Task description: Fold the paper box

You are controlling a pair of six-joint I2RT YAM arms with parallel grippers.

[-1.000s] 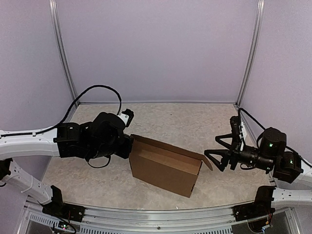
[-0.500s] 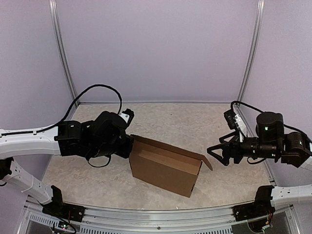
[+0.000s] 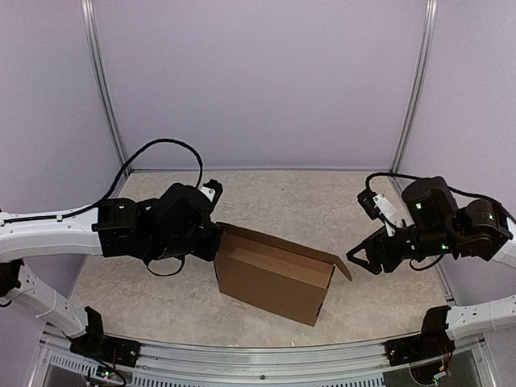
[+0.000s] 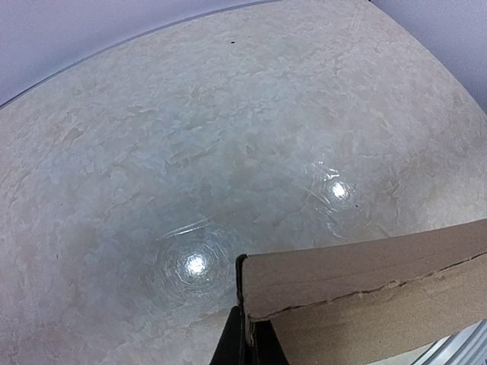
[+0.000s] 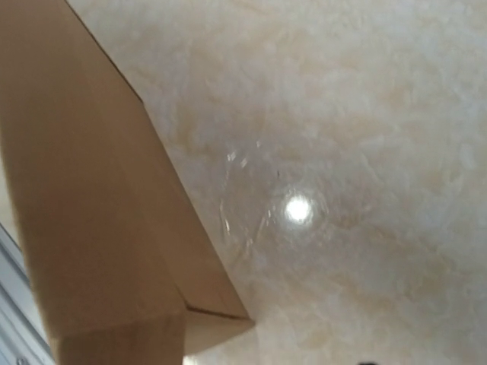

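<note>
At the left end of the paper box (image 3: 272, 282), my left gripper (image 3: 214, 242) is pinching the edge of the cardboard wall. The box stands half-formed on the table (image 3: 306, 197), with its top open. At its right end a small flap (image 3: 343, 268) sticks out. My right gripper (image 3: 356, 260) is just beside it, jaws apart and holding nothing. I judge the step is tucking in this flap, so next I must push it inward. Since a second ago the right jaws have narrowed and the wrist has turned. The box has not moved.

paper box (image 3: 274, 284): 1 | robot arms (image 3: 48, 234): 2 | table (image 3: 306, 205): 1 | wall posts (image 3: 103, 81): 2
</note>
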